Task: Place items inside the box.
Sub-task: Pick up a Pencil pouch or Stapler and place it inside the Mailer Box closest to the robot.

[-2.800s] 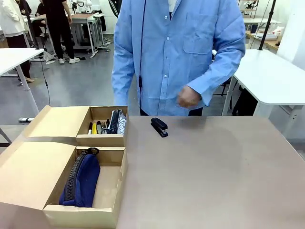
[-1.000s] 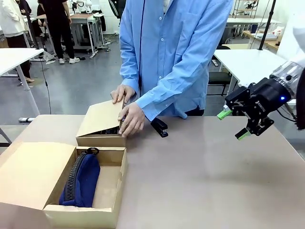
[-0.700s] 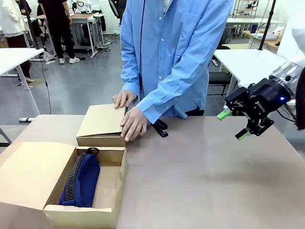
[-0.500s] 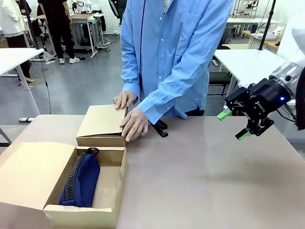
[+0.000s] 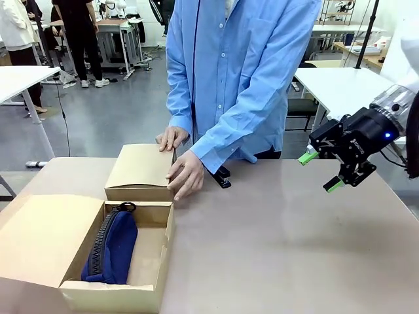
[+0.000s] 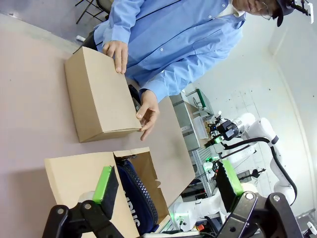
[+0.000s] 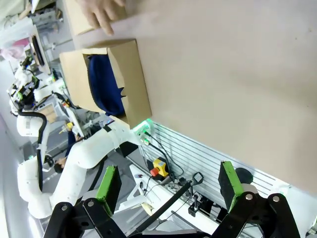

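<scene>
Both grippers wide open and empty, a person holding a cardboard box shut.

The right gripper hangs above the right side of the table, its green-padded jaws spread wide with nothing between them. The left gripper is just as wide and just as empty, held off to the side of the near open box, where the navy pouch lies inside. Just behind that sits the closed box. A person in a blue shirt rests one hand on its far edge and the other hand at its right front corner. The black stapler lies on the bare table just right of the closed box, close beside that hand, outside both boxes.
</scene>
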